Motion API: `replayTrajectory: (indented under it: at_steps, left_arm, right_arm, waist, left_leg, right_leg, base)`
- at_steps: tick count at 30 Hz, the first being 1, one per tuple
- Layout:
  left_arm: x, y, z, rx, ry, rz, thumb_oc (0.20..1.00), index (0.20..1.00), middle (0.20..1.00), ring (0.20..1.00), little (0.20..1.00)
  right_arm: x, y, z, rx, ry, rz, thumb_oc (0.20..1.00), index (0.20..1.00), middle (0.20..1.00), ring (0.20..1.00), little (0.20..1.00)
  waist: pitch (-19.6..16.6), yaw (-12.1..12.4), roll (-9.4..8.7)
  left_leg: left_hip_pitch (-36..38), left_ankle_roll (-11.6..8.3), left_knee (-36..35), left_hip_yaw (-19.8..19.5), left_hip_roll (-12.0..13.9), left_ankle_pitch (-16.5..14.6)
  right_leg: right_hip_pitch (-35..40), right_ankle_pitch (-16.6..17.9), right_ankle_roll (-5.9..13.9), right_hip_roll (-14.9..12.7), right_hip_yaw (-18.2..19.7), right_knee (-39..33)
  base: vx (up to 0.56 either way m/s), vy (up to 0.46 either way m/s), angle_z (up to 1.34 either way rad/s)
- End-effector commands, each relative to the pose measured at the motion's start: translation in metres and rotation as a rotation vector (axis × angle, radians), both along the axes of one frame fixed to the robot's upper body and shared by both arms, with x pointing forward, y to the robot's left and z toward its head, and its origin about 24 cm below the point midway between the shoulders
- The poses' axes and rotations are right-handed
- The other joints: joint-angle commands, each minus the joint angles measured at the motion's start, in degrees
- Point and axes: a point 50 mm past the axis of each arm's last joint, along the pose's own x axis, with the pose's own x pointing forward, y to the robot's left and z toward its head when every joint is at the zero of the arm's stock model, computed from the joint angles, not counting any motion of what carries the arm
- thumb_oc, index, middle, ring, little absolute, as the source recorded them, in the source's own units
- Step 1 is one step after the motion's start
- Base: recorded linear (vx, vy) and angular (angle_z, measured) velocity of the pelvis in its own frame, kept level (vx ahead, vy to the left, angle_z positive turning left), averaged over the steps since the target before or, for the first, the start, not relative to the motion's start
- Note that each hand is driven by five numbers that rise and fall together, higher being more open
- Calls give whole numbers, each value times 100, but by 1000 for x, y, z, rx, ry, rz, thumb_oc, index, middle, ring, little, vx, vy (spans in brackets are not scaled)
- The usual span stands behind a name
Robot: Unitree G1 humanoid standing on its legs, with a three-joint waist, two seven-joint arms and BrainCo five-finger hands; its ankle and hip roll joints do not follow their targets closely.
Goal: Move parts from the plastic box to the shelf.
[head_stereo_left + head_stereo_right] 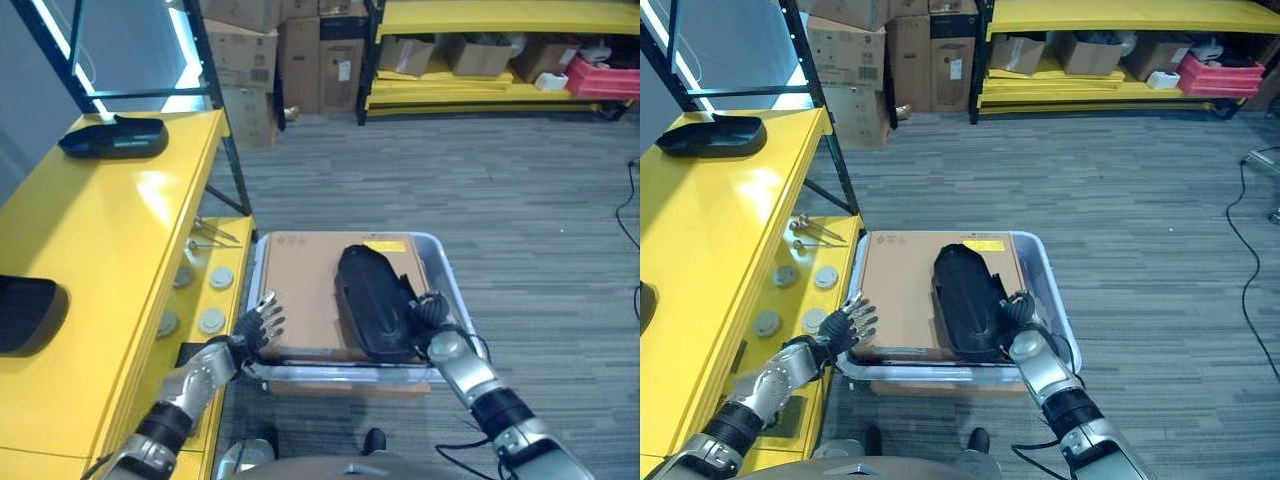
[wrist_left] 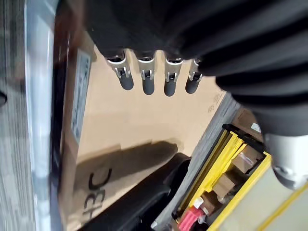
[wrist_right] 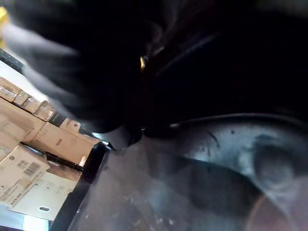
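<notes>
A clear plastic box (image 1: 456, 292) stands on the floor in front of me, lined with a cardboard sheet (image 1: 300, 285). One long black part (image 1: 372, 298) is held just above the cardboard towards the right. My right hand (image 1: 433, 312) grips the part by its near right edge; the right wrist view has the black part (image 3: 216, 62) very close. At the box's near left corner my left hand (image 1: 256, 328) hovers open, its straight fingers (image 2: 147, 79) spread above the cardboard (image 2: 125, 115). The yellow shelf (image 1: 110, 250) runs along my left and carries two black parts (image 1: 112, 138) (image 1: 25, 315).
Round metal discs (image 1: 212, 320) and small tools (image 1: 212, 238) lie on the shelf's lower ledge beside the box. Stacked cardboard boxes (image 1: 300, 50) and a yellow rack (image 1: 480, 90) with a red bin (image 1: 600, 78) line the far wall. Grey carpet stretches to the right.
</notes>
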Motion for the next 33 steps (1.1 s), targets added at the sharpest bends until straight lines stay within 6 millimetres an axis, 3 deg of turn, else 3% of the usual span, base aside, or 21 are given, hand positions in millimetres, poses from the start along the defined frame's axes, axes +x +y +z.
replayTrajectory:
  at_steps: [1, 9, 14, 20, 27, 33]
  left_arm:
    - [18, -25, 19, -129, -29, -35, 1000, 1000, 1000, 1000, 1000]
    - [25, -51, 38, -188, -59, -139, 1000, 1000, 1000, 1000, 1000]
    - [28, -63, 38, -154, -75, -228, 1000, 1000, 1000, 1000, 1000]
    - [29, -75, 46, -187, -130, -294, 1000, 1000, 1000, 1000, 1000]
    - [29, -105, 66, -255, -170, -355, 1000, 1000, 1000, 1000, 1000]
    - [25, -122, 68, -237, -169, -402, 1000, 1000, 1000, 1000, 1000]
  right_arm:
    - [33, 10, 43, -55, -182, 97, 200, 200, 200, 200, 200]
    - [59, 32, 73, -30, -278, 140, 200, 200, 200, 200, 200]
    - [71, 42, 85, 1, -317, 153, 200, 200, 200, 200, 200]
    - [73, 51, 85, 29, -311, 168, 200, 200, 200, 200, 200]
    - [72, 74, 72, 60, -268, 226, 200, 200, 200, 200, 200]
    - [73, 91, 74, 78, -262, 266, 200, 200, 200, 200, 200]
  waist:
    - [-284, 184, 122]
    - [-339, 292, 127]
    - [-417, 318, 112]
    - [-447, 285, 119]
    - [-468, 218, 109]
    - [-482, 168, 90]
  left_leg:
    - [-282, 76, 229, -133, 15, -279]
    - [-208, 57, 176, -251, -28, -277]
    - [-186, 62, 153, -266, -47, -299]
    - [-152, 72, 126, -258, -52, -311]
    - [-101, 76, 89, -249, -60, -318]
    - [-74, 74, 70, -238, -64, -329]
  right_leg:
    - [-42, -599, 351, -115, -81, 450]
    - [53, -570, 382, -149, -183, 417]
    - [67, -573, 404, -165, -230, 411]
    - [67, -588, 410, -161, -215, 426]
    - [81, -590, 411, -143, -202, 427]
    - [81, -588, 411, -127, -177, 412]
  base:
    - [0, 0, 0]
    - [5, 1, 3]
    - [3, -1, 1]
    - [0, 0, 0]
    - [0, 0, 0]
    - [0, 0, 0]
